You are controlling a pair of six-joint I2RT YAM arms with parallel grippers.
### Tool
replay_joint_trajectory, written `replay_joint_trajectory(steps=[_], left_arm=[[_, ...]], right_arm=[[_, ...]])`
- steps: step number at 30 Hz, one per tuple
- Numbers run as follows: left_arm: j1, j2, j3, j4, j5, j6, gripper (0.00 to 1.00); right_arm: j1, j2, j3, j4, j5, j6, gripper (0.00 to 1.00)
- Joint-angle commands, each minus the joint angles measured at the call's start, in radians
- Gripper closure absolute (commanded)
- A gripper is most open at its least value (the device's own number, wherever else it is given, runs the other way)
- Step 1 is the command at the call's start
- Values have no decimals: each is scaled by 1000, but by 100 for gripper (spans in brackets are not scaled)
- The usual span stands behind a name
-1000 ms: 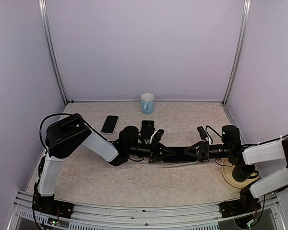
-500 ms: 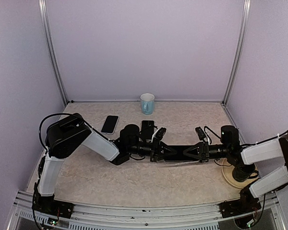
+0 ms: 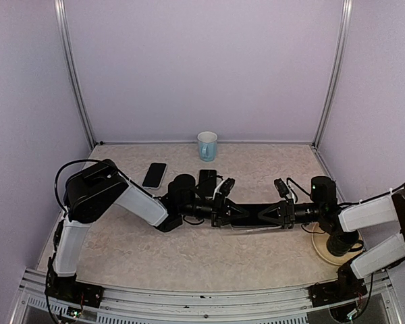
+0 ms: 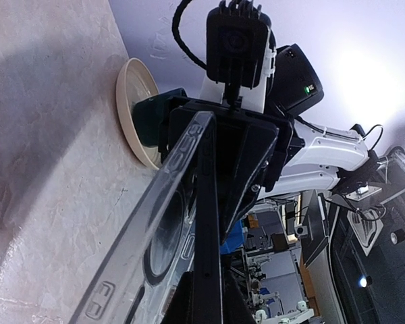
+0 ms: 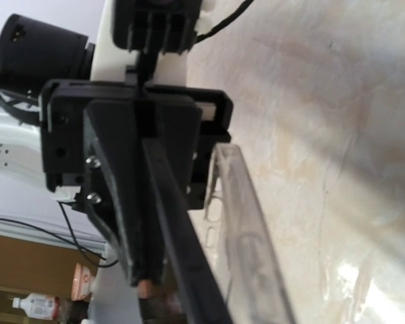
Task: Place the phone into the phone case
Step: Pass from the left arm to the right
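A black phone (image 3: 253,214) is held level between my two grippers, just above the table's middle. My left gripper (image 3: 228,213) is shut on its left end and my right gripper (image 3: 275,215) is closing on its right end. A clear phone case (image 3: 251,230) lies right under the phone. In the left wrist view the phone (image 4: 208,223) shows edge-on, with the case (image 4: 152,236) slanting beside it. In the right wrist view the phone (image 5: 179,250) is edge-on next to the case (image 5: 250,229). I cannot tell whether phone and case touch.
A second phone (image 3: 154,175) and a small black object (image 3: 207,181) lie at the back left. A pale blue cup (image 3: 207,145) stands by the back wall. A beige plate (image 3: 320,251) with a dark green thing on it sits at the right, under the right arm.
My right gripper has shifted slightly left towards the left gripper. The left gripper keeps its hold on the phone over the case.
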Motion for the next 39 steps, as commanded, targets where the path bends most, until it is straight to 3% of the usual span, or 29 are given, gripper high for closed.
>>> replay_joint_trajectory(steps=[1,7,14,29,39], left_arm=[[1,-9,30,43,12,-1,100],[8,-11,18,48,13,0,99],[16,-19,4,54,14,-1,90],[52,-72,-54,41,14,23,67],[91,-166,-100,-154,-12,186,60]], right_arm=[[10,0,-3,65,-48,2,75],[10,-14,-4,75,-56,12,86],[10,-35,-4,74,-59,15,94],[-6,-73,0,25,-57,-15,100],[-25,-139,25,-104,-52,-100,100]])
